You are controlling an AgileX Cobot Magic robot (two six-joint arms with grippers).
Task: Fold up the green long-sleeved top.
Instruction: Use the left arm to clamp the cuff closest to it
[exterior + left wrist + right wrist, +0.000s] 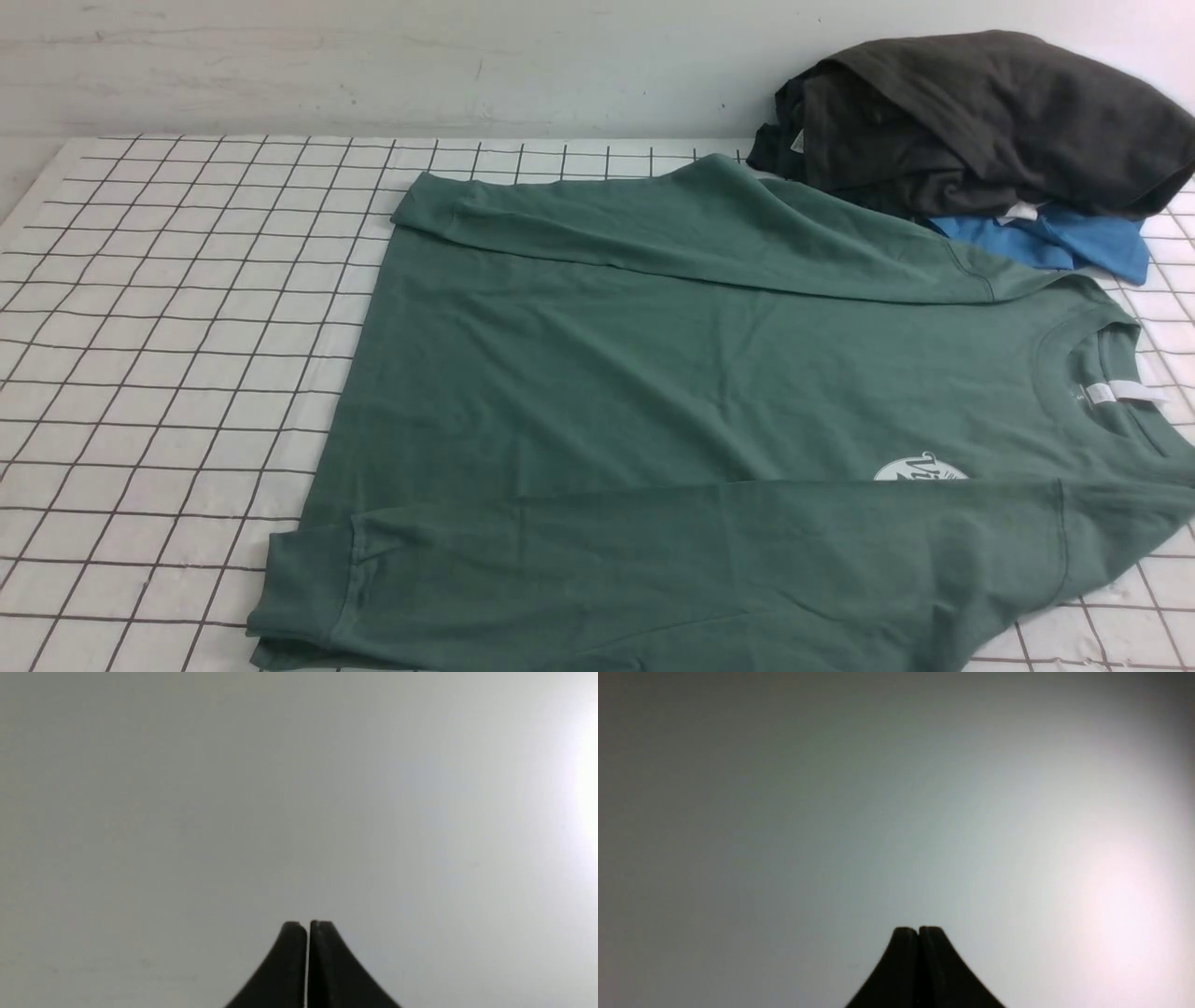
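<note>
Frontally, green long-sleeved top; wristward, tools seemingly pinched

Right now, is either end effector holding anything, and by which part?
Nothing is held. The left end effector and right end effector are shut and empty; the green long-sleeved top lies untouched.

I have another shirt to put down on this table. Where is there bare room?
Free: the whole stretch of checked cloth left of the green long-sleeved top, plus a strip between its far sleeve and the wall. Crowded: the far right corner, where the dark heap sits on the blue garment beside the top.
</note>
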